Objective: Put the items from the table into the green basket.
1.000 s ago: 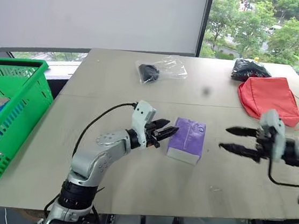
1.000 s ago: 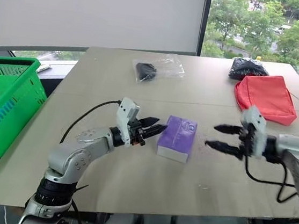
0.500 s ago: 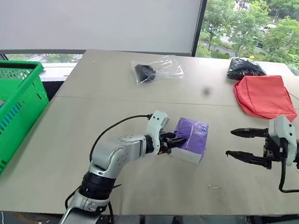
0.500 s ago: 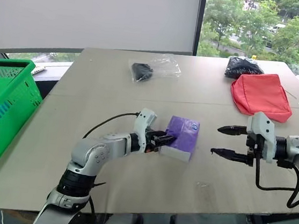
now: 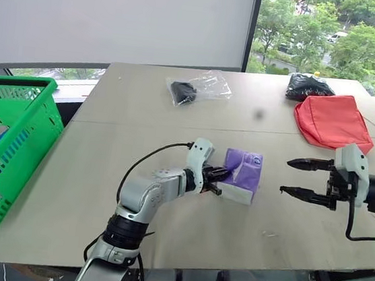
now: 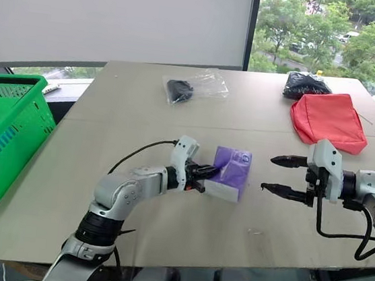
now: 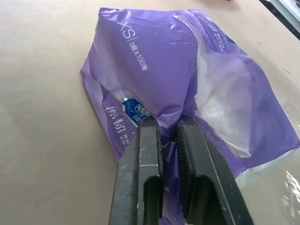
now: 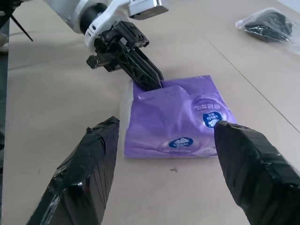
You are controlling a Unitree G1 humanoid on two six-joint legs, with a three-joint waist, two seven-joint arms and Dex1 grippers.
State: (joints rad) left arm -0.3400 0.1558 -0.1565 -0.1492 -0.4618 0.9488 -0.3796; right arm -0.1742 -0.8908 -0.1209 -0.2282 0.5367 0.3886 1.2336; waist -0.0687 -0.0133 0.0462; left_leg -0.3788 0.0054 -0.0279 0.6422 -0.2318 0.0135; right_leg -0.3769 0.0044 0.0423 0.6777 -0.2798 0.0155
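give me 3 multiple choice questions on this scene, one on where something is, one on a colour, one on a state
1. Where is the green basket?
A. left of the table
B. on the table
C. under the red bag

2. What colour is the tissue pack?
A. yellow
B. purple
C. white

3. What is the left tool doing?
A. hanging open
B. pinching the pack's wrapper
C. holding a can

Answers:
1 A, it stands off the table's left edge.
2 B, its wrapper is purple.
3 B, its fingers are closed on a fold of wrapper.
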